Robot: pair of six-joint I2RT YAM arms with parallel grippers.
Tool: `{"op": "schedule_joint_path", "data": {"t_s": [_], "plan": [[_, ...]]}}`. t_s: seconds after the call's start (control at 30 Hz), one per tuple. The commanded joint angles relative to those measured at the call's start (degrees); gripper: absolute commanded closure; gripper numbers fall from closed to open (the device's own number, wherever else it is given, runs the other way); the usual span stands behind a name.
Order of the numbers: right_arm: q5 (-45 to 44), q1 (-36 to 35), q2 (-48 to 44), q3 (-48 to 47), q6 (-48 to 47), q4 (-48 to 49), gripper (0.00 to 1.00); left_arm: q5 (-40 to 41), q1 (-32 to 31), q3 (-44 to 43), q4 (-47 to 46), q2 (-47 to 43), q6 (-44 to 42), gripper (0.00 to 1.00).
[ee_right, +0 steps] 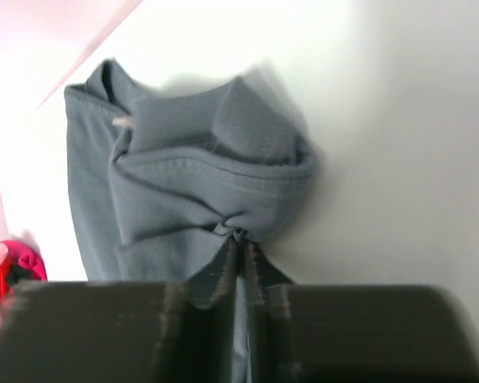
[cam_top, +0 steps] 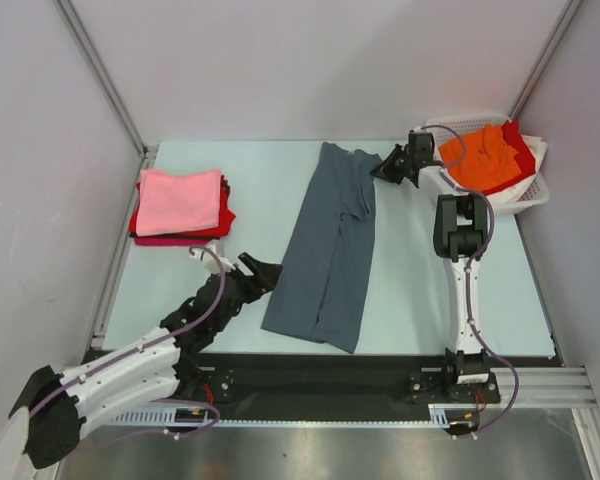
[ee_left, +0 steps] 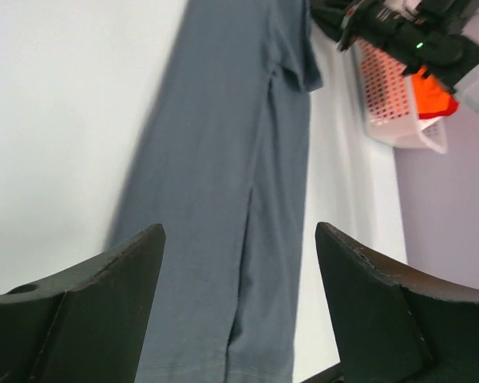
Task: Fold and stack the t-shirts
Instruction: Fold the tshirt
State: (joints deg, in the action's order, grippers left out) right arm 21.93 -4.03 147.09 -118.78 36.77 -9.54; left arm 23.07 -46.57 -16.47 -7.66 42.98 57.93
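Only wrist-close: bunched tee (ee_right: 96,199) (sleeve (ee_right: 223,179), perhaps)

Bright, even light from above leaves only faint shadows beside the grey shirt (cam_top: 330,245) on the pale table (cam_top: 420,290); the overhead view is sharp, both wrist views blurry, the right one washed out at upper left.
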Motion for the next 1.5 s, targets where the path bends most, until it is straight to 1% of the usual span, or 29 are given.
{"op": "schedule_joint_path", "data": {"t_s": [0.0, 0.1, 0.13, 0.27, 0.33, 0.43, 0.53, 0.67, 0.77, 0.8, 0.97, 1.0, 1.13, 1.2, 1.23, 1.27, 1.33, 1.47], "plan": [[-5.3, -0.3, 4.1, -6.4, -0.6, -4.5, 1.0, -6.8, 3.4, 1.2, 1.0, 2.9, -1.6, 0.18], [-8.1, 0.4, 7.0, -10.7, -1.5, -7.0, 1.0, -7.9, 4.7, 3.3, -1.6, 5.0, -1.2, 0.18], [-8.4, 0.6, 7.5, -12.8, -1.9, -6.7, 1.0, -7.8, 4.7, 3.9, -3.0, 5.6, -1.1, 0.18], [-8.7, 1.4, 9.3, -16.1, -2.1, -5.5, 0.99, -7.7, 4.8, 5.0, -5.2, 10.2, -0.5, 0.18], [-8.0, 1.7, 9.3, -16.2, -2.1, -3.8, 0.97, -8.2, 4.8, 4.8, -6.7, 13.9, -0.3, 0.18], [-8.2, 1.7, 8.4, -16.0, -2.1, -3.1, 0.98, -10.1, 4.8, 5.1, -10.3, 19.0, 0.9, 0.2], [-7.7, 2.0, 6.7, -13.9, -1.5, -1.8, 0.98, -11.9, 4.6, 5.4, -14.6, 24.0, 2.0, 0.23], [-6.7, 2.9, 3.7, -9.0, 0.6, 1.5, 0.99, -11.8, 3.2, 5.2, -17.5, 27.5, 2.3, 0.27], [-5.2, 3.1, 3.2, -8.6, 0.8, 1.3, 0.99, -9.9, 1.5, 5.9, -18.4, 28.1, 3.0, 0.38], [-4.9, 3.0, 3.2, -8.7, 0.7, 1.1, 0.99, -9.5, 1.2, 6.3, -18.4, 28.1, 3.1, 0.45], [-3.9, 3.0, 3.8, -9.0, 0.6, 0.8, 0.99, -8.1, -0.7, 7.0, -18.5, 29.4, 3.2, 0.64], [-3.7, 2.8, 4.0, -9.0, 0.7, 0.8, 0.99, -8.1, -1.0, 7.0, -18.4, 30.3, 3.2, 0.72], [-3.2, 2.3, 4.6, -8.8, 1.0, 1.4, 0.99, -6.9, -2.6, 7.2, -18.2, 31.8, 3.9, 0.85], [-3.2, 2.0, 4.9, -8.7, 1.0, 1.6, 0.99, -6.7, -2.7, 7.4, -17.6, 31.9, 4.0, 0.94], [-3.2, 1.8, 5.0, -8.7, 1.0, 1.8, 1.0, -7.0, -2.7, 7.5, -17.0, 31.5, 4.3, 0.97], [-3.2, 1.7, 5.1, -8.8, 1.1, 1.9, 1.0, -7.2, -2.8, 7.3, -16.3, 31.0, 4.2, 1.0], [-3.3, 1.3, 5.5, -9.1, 1.0, 1.8, 1.0, -6.8, -3.0, 7.3, -13.3, 29.5, 4.2, 1.0], [-3.7, 0.9, 6.5, -10.4, 1.0, 1.1, 1.0, -6.9, -3.4, 9.5, -9.8, 23.0, 6.2, 1.0]]}}
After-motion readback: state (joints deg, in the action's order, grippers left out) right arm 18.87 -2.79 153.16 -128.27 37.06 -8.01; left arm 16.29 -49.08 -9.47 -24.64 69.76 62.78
